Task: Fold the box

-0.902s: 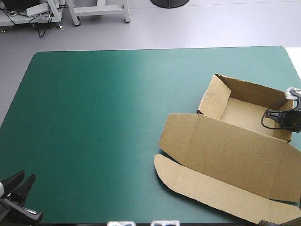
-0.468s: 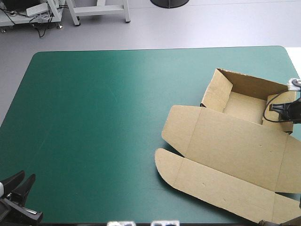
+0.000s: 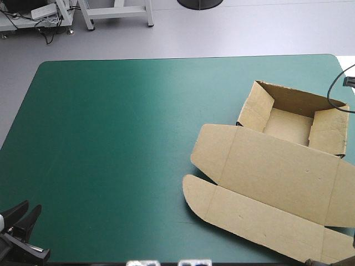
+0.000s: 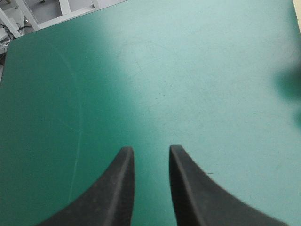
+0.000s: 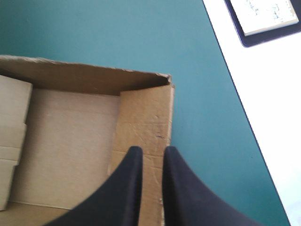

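I am seeing the brown box [image 3: 277, 172] lying at the frame's right on the teal-green cover [image 3: 122, 138], tray open, lid flat. The left gripper [image 3: 32, 206] is sitting at lower left, fingers slightly parted, empty. The right gripper [image 5: 151, 149] is pointing over the tray's end wall, fingers narrowly parted, gripping nothing. The writing on a dark-edged card [image 5: 263, 16] past the table's edge is proving too small to read

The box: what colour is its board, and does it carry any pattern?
The box is plain brown, unpatterned; the high view shows it best.

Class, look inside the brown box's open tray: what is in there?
Only bare floor of the box shows; no objects. The inward-leaning flap at its right end hides the floor beneath.
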`<control>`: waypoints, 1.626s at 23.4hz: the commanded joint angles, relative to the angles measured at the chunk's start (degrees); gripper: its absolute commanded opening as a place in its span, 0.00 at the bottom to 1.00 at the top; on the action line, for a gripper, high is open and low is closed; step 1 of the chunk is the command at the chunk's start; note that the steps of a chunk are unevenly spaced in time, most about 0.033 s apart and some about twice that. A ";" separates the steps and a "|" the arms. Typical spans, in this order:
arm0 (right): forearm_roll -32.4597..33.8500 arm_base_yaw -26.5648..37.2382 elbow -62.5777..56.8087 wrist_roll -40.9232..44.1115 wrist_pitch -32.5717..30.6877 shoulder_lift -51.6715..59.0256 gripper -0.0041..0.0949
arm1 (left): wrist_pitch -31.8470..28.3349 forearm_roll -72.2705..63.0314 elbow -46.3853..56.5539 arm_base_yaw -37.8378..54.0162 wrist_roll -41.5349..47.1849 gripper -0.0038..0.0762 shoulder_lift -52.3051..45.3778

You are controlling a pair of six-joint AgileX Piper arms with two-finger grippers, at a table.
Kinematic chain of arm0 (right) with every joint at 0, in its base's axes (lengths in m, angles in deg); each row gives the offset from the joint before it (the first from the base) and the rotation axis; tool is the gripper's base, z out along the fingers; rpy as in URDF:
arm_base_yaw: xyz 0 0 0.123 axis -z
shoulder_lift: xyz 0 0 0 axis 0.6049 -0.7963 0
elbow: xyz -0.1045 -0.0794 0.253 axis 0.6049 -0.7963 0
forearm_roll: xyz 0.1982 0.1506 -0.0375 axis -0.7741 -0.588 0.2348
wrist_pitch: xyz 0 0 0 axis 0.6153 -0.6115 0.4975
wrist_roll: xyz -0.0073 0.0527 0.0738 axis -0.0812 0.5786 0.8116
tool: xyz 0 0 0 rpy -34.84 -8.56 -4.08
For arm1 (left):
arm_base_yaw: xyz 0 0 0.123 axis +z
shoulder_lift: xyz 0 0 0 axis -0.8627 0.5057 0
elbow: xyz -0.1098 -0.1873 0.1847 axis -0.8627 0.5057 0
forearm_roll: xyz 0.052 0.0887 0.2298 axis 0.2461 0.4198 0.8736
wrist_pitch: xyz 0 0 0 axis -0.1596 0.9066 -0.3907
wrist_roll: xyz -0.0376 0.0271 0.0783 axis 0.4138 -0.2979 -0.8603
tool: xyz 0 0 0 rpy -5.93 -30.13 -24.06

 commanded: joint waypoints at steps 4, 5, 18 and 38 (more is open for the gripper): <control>-9.77 0.42 5.06 -0.38 0.06 11.64 0.04 | -4.37 5.79 -1.19 -0.23 -0.36 0.23 1.22; -10.46 0.42 4.95 -0.48 0.30 13.31 0.04 | -4.37 6.68 -1.19 -0.23 -0.36 0.20 1.22; -8.12 -7.77 -26.44 -0.29 5.32 53.90 0.04 | -5.76 -0.18 7.98 -0.23 -0.36 0.04 -8.08; -3.36 -7.77 -71.92 -0.52 14.88 89.02 0.04 | -16.91 -8.80 23.42 -0.23 -4.62 0.04 -16.02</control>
